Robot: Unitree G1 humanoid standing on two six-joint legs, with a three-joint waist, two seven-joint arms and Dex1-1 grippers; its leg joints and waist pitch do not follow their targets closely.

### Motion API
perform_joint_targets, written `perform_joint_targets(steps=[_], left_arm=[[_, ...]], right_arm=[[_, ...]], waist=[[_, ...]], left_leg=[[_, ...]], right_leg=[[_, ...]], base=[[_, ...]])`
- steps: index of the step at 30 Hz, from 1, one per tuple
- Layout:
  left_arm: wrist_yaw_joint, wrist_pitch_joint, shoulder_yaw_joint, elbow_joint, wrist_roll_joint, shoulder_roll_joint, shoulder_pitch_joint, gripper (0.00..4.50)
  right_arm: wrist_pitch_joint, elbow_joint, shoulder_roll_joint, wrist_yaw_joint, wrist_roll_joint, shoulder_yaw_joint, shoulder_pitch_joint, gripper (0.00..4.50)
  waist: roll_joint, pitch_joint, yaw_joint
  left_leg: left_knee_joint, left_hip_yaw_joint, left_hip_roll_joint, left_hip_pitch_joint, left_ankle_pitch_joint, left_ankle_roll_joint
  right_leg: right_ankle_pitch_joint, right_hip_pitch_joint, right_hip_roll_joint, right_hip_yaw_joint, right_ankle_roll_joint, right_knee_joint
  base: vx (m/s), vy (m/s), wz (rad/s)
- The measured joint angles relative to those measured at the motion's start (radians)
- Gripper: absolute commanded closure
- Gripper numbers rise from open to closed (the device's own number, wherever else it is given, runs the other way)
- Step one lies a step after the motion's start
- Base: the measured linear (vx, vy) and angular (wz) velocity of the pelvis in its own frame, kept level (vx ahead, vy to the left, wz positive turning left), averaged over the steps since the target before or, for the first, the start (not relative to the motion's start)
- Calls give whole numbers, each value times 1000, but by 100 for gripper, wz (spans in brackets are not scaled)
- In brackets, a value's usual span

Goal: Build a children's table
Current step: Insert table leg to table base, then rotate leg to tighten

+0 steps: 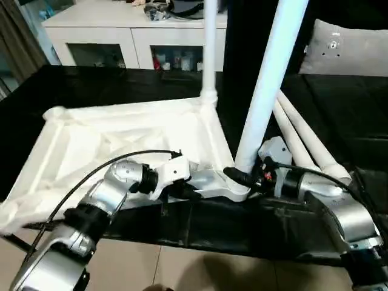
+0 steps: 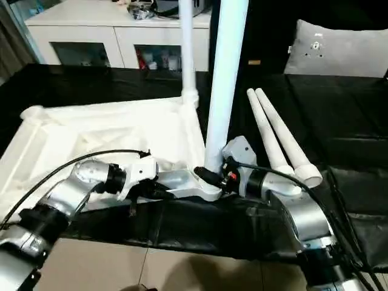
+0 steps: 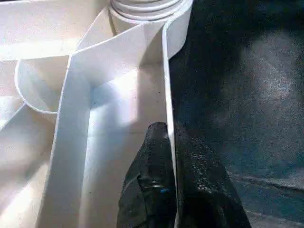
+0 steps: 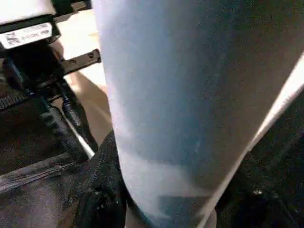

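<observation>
A white tabletop point(image 1: 121, 145) lies upside down on a black-covered worktop point(image 1: 339, 115), ribbed underside facing up. One leg point(image 1: 210, 48) already stands upright in the far corner socket on the robot's right side.

The left gripper point(image 3: 166, 180) is clenched on the tabletop's near rim wall point(image 3: 167, 95), one black finger on each side of the thin wall, just short of the near right corner socket point(image 3: 142, 7). It appears to be steadying the top.

The right gripper point(image 1: 245, 177) grasps a second leg point(image 1: 267, 85) close to its lower end, jaws about half closed around the round shaft. That leg stands nearly upright, leaning slightly toward the robot's right at its top. Its foot sits at the near right corner of the tabletop, right at the socket; whether it is fully seated cannot be told.

The coming move likely turns on this: the leg's long axis must line up straight over the socket directly beneath it, then the leg must be screwed in. The right arm carries the leg; the left holds the rim just beside.

Two more legs point(image 2: 279, 136) lie side by side on the worktop, to the right of the tabletop.

A white label with small print point(image 4: 26, 34) shows in the right wrist view; the text is too small to read. No brand is legible.
</observation>
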Motion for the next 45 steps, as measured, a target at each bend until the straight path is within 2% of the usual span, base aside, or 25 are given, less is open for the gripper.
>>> perform_joint_targets(steps=[3, 6, 13, 16, 17, 21, 22, 24, 26, 29, 33, 37, 45], left_arm=[[-20, -25, -1, 56, 7, -5, -38, 450], [-33, -45, -1, 98, 17, -4, -71, 450], [-30, -10, 23, 63, 14, 14, -51, 450], [13, 94, 64, -78, -2, 29, 33, 450], [45, 145, 80, -159, -6, 38, 80, 450], [118, 277, 100, -312, -21, 28, 160, 450], [168, 341, 118, -383, -15, 15, 200, 450], [246, 441, 134, -472, 7, -26, 236, 450], [320, 553, 136, -556, 24, -81, 258, 450], [410, 667, 131, -641, 37, -132, 287, 450], [488, 739, 117, -697, 61, -179, 299, 450], [501, 742, 113, -708, 84, -181, 301, 450], [508, 730, 99, -712, 88, -144, 295, 450]], right_arm=[[0, -29, 3, -17, 0, -2, 16, 260], [4, -44, 27, -53, 1, -5, 24, 260], [15, -66, 94, -146, -9, -5, 37, 260], [25, -73, 156, -228, -28, -4, 42, 260], [30, -73, 180, -257, -40, -2, 38, 260], [37, -56, 216, -335, -58, -3, 18, 260], [37, -36, 244, -367, -63, -9, 4, 260], [37, -5, 271, -411, -76, -24, -21, 260], [37, 28, 290, -456, -85, -42, -48, 260], [36, 65, 320, -493, -87, -54, -79, 260], [20, 112, 335, -517, -94, -67, -113, 260], [14, 141, 345, -517, -97, -70, -136, 260], [-8, 198, 342, -495, -116, -55, -173, 260]], waist=[[5, 4, -2], [9, 7, -11], [9, 10, -24], [2, 13, -35], [1, 14, -48], [-2, 17, -68], [-3, 17, -75], [-7, 19, -79], [-15, 22, -80], [-21, 25, -82], [-29, 28, -82], [-36, 28, -84], [-41, 27, -88]], left_leg=[[-5, 0, -2, 0, 0, 0], [-6, 0, -3, -1, 0, 0], [-13, 0, -3, -1, 0, 0], [-16, 0, -4, -1, 0, 0], [-17, 0, -4, -1, -1, -1], [-20, -1, -5, 0, -2, -4], [-22, -1, -6, 0, -2, -4], [-21, -2, -7, -1, -2, -4], [-21, -2, -8, -1, -2, -4], [-22, -2, -8, -1, -2, -4], [-23, -4, -8, -3, -3, -4], [-23, -4, -9, -3, -3, -4], [-25, -7, -9, -4, -3, -4]], right_leg=[[0, 1, 0, 1, 0, -5], [0, 3, 0, 2, -1, -6], [0, 1, 0, 3, -1, -6], [0, -2, 0, 3, -1, -6], [-1, -3, 0, 3, -1, -6], [-4, -11, 0, 3, -1, -12], [-4, -12, 0, 3, -2, -14], [-5, -9, -1, 3, -2, -15], [-5, -13, -1, 3, -2, -15], [-5, -18, -1, 3, -2, -17], [-5, -19, -1, 1, -2, -21], [-5, -19, -1, 1, -2, -21], [-5, -21, 0, -1, -2, -30]], base=[[0, 0, 0], [0, 0, 0], [0, 0, 0], [0, 0, 0], [0, 0, 0], [0, 0, 0], [0, 0, 0], [0, 0, 0], [0, 0, 0], [0, 0, 0], [0, 0, 0], [0, 0, 0], [0, 0, 0]])
